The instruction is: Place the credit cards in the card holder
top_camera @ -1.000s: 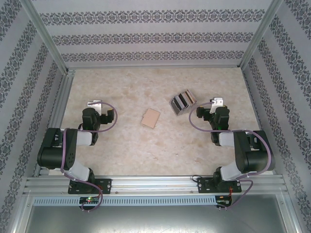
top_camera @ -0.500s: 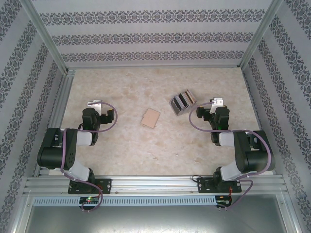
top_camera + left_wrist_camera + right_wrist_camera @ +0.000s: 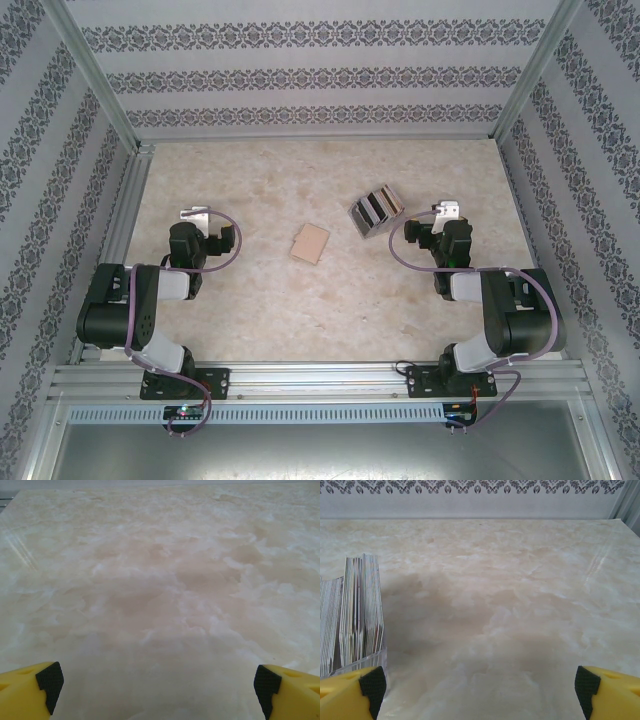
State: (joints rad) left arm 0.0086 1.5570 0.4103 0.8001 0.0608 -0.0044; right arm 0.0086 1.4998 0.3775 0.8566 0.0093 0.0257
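Near mid-worktop, the card holder lies flat, left of the credit cards [image 3: 375,210]. Left claw [image 3: 157,681] and right claw [image 3: 479,682] stand wide, empty. Cards judged thin, stiff, light, slippery; pinch across opposite edges.

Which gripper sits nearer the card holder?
The left gripper: the card holder lies somewhat nearer to it, on its right. The right gripper is farther off, with the box of cards standing between it and the holder.

right wrist view: box of credit cards clipped by frame edge at 9 o'clock. overhead: credit cards [image 3: 311,243] too small to count. left gripper [image 3: 157,682] fingers cropped at 6 o'clock.
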